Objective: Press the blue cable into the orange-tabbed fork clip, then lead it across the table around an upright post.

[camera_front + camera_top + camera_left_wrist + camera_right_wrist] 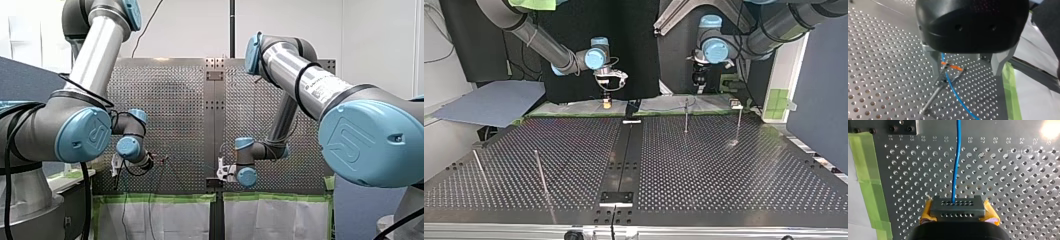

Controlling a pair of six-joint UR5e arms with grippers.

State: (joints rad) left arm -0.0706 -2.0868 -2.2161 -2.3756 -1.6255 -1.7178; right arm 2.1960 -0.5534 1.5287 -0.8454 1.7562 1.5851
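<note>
The blue cable [954,91] runs between the fingers of my left gripper [967,75], which stands open over the table. It passes through the orange-tabbed fork clip [950,66], which stands on a thin metal stem just inside one metal finger [934,62]. Neither finger touches the cable. My right gripper [955,206], with yellow pads, is shut on a dark grey block with rows of holes, from which the blue cable [956,165] leads straight ahead over the perforated plate. In the top view my right gripper [607,100] hangs at the table's far edge near the middle, and my left gripper [698,80] is further right.
Two upright posts [686,116] [739,125] stand at the far right of the top view. Two more posts [540,170] [479,170] stand at the near left. Green tape [868,182] lines the table's edge by both grippers. A grey sheet [494,102] lies off the far left corner.
</note>
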